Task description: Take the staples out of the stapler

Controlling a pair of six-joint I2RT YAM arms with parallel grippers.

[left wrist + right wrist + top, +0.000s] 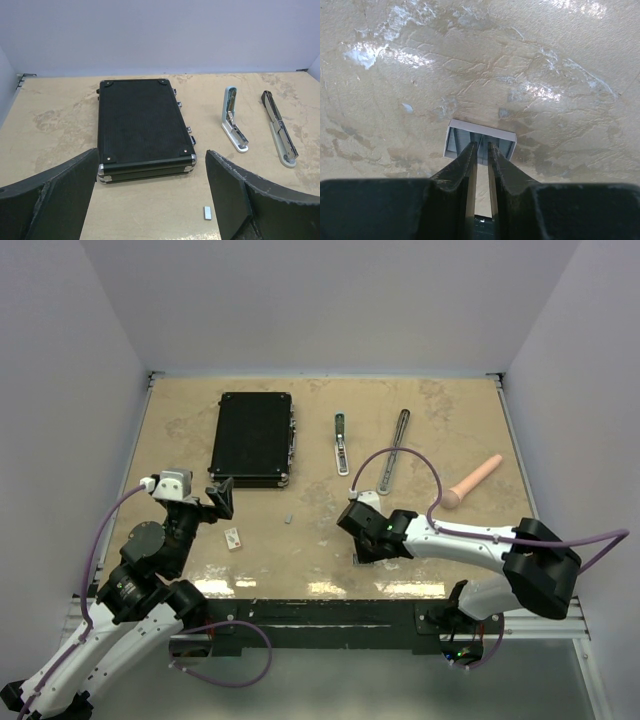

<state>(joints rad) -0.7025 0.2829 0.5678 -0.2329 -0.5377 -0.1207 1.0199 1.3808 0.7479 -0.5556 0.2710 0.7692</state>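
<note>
the right fingers (462, 170) point down at the worktop (450, 420) near its middle, toward the near edge. they are drawn almost together, with only a thin slit between them. their tips sit over the near edge of a short, silvery, ribbed staple strip (480, 136) that lies flat on the worktop. whether they pinch it or only touch it, i cannot tell.

a second small grey staple piece (288, 519) lies alone on the worktop, between the two arms.

two narrow silver staplers lie at the far middle of the worktop, side by side but apart: a shorter one (341, 443) and, to its right, a longer dark-tipped one (395, 452). both are well apart from the right fingers.

the left fingers (60, 195) are spread wide and hold nothing, raised over the near left of the worktop and facing a flat black case (252, 438).

a small white block (234, 537) lies near them. a pink cylinder (472, 483) lies at the right.
</note>
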